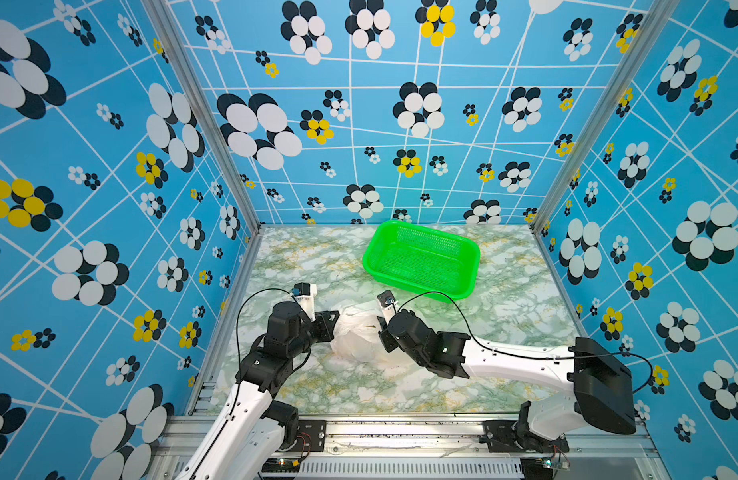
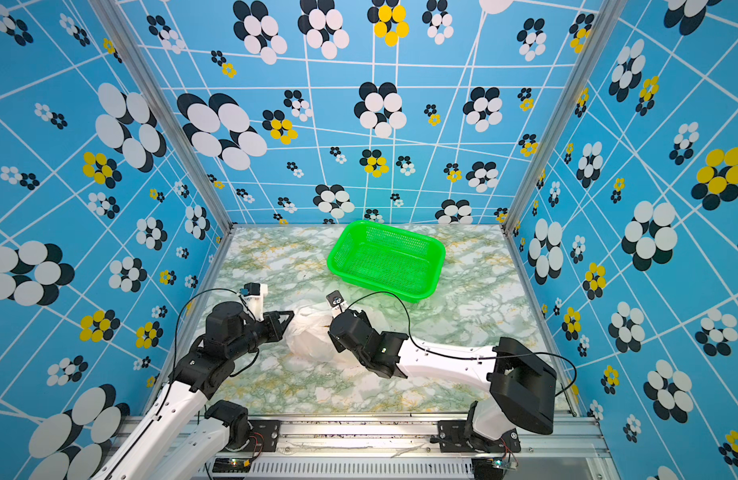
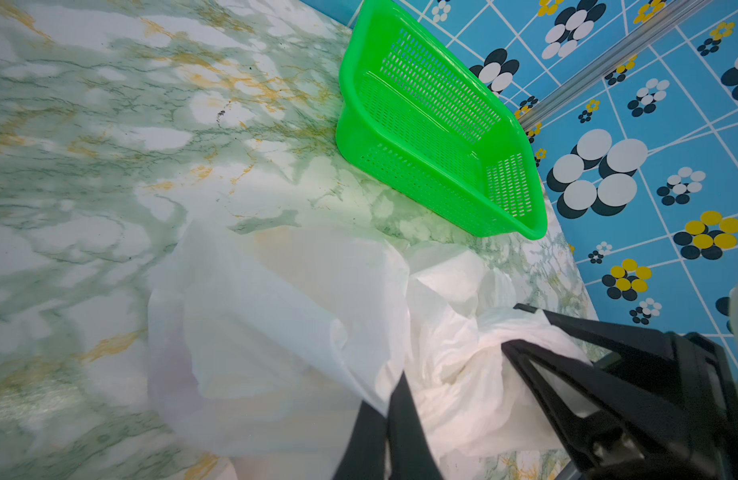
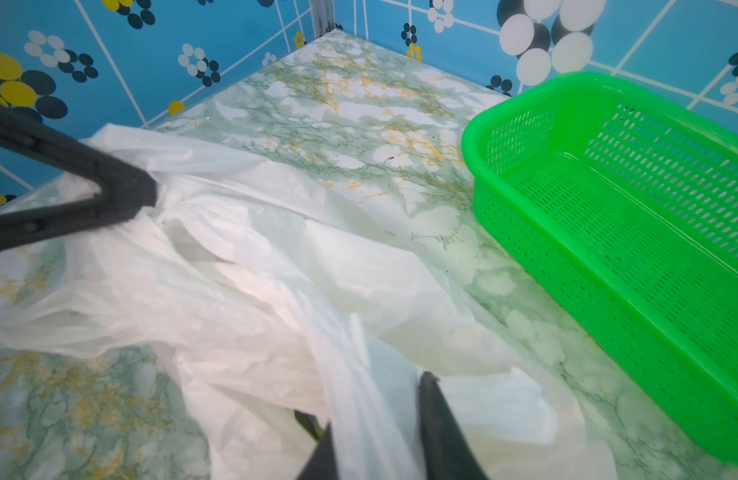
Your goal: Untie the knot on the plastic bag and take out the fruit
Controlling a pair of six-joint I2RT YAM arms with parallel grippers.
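- White film is pinched in the closed jaws of the left gripper (image 4: 149,195); the right gripper (image 4: 377,399) straddles a strip of it, grip unclear.
- Lying side to side between both arms, the plastic bag (image 1: 359,336) sits crumpled on the marble table (image 1: 504,332), near the green basket (image 1: 425,230).
- Its knot cannot be picked out; the fruit stays hidden.

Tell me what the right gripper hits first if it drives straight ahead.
The thin, crinkly white plastic bag: its film lies between the right gripper's jaws and heaps up directly ahead. Depth beyond it is unclear.
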